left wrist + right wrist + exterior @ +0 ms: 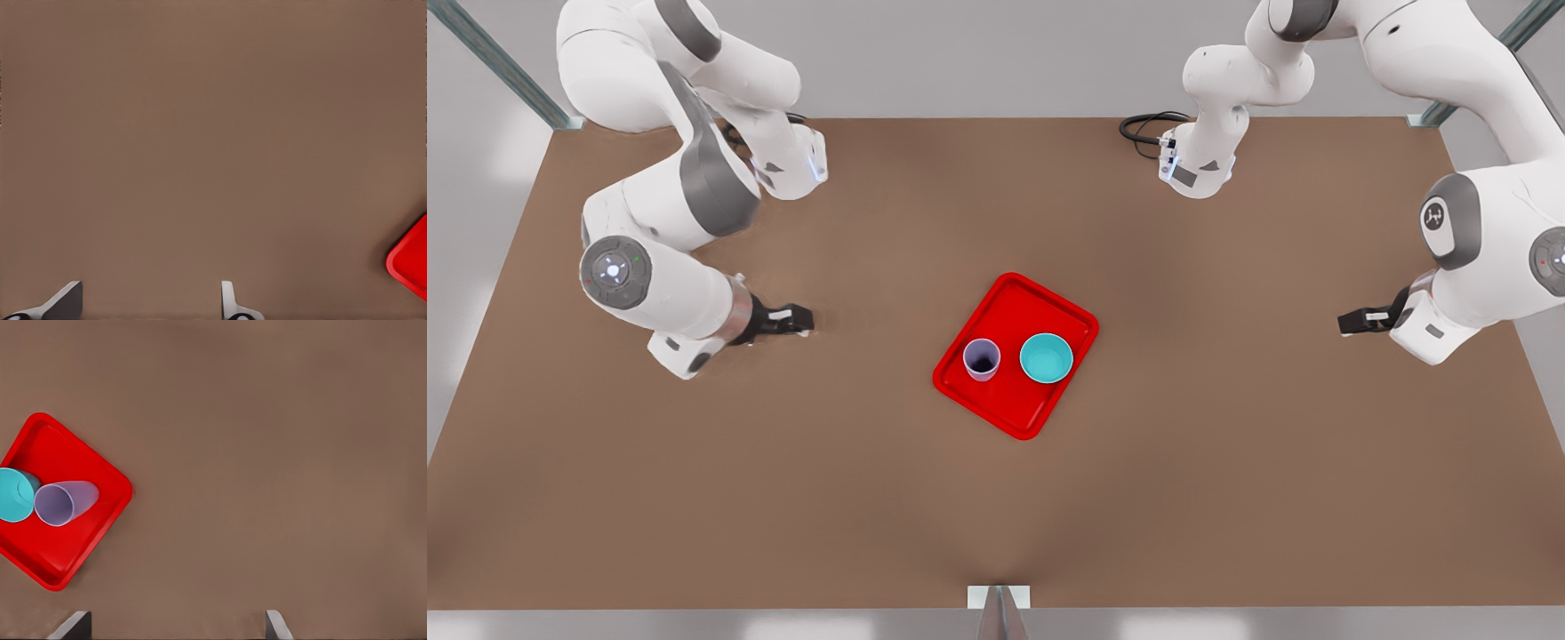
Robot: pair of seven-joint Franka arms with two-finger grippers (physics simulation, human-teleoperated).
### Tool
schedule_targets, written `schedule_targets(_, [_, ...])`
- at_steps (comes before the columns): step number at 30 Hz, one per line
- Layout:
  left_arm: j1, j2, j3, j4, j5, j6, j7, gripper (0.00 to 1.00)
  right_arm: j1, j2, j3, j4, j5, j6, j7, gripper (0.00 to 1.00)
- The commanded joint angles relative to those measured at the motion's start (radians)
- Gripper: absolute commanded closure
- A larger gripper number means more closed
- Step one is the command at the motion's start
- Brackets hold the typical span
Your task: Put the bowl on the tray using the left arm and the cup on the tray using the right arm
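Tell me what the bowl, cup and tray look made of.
Bowl: likely glazed ceramic or hard plastic, going by its even turquoise and soft sheen. Cup: probably matte plastic; pale lavender wall, dark inside. Tray: likely moulded plastic; uniform bright red, rounded corners, low raised rim.

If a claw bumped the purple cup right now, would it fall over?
Probably easier than the bowl would. The cup looks tall and narrow, standing upright on the red tray, so a high push might tip it. It seems empty, so likely light. Tipped, its tapered sides could roll in a curve.

Brown table (694,498); black cable (1143,129)
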Motion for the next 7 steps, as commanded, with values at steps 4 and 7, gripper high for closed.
schedule_targets(4, [-0.001,0.0,0.0,0.001,0.001,0.0,-0.001,0.0,0.118,-0.269,-0.155,-0.281,0.013,0.047,-0.009,0.0])
schedule_targets(7, [-0.001,0.0,0.0,0.001,0.001,0.0,-0.001,0.0,0.1,-0.241,-0.158,-0.244,0.017,0.059,-0.009,0.0])
